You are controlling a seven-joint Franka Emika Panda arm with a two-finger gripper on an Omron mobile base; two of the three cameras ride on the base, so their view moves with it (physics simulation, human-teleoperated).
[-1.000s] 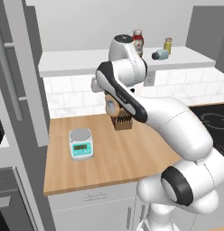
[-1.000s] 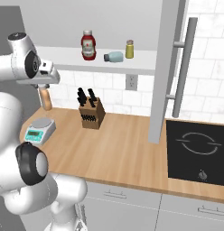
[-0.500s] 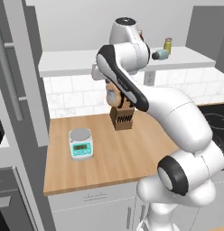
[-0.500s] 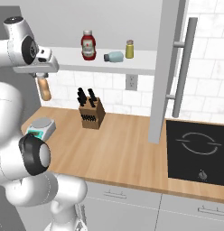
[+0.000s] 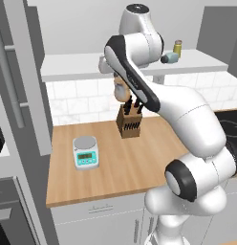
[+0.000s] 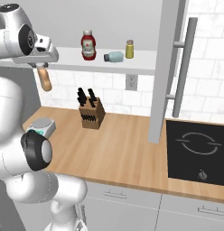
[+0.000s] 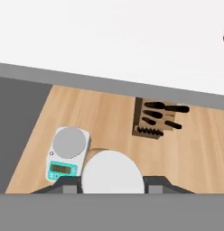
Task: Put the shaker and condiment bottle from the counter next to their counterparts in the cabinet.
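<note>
In the right base view the tool [image 6: 43, 67] hangs in front of the cabinet [image 6: 145, 67] shelf, at about the shelf's height, closed on the condiment bottle [image 6: 44, 79], which points downward from it with its orange-tan end lowest, well above the surface [image 6: 127, 149]. The left base view shows the same bottle [image 5: 121, 90] partly hidden behind the white arm, so the grip itself cannot be made out there. The hand view looks straight down past the tool: the bottle's pale round end [image 7: 112, 173] sits between the two dark fingertips [image 7: 68, 184], touching them on both sides, which confirms the clamp. Below the tool in that view lie a kitchen scale [image 7: 67, 153] with a round grey plate and teal face, just beside the bottle's outline, and a knife block [image 7: 152, 119] farther off on the wooden surface. Only the base views show the shelf contents: well to the tool's far side in the right base view, the shaker [image 6: 114, 57] lies on its side on the shelf board, between the red ketchup bottle [image 6: 88, 45] and the small yellow shaker [image 6: 129, 49], both upright. The left base view shows the shaker [image 5: 169, 58] and yellow shaker [image 5: 177, 47] beyond the arm, but the ketchup bottle is hidden behind the arm. The right base view also shows a black cooktop [image 6: 197, 146] set in the surface.
</note>
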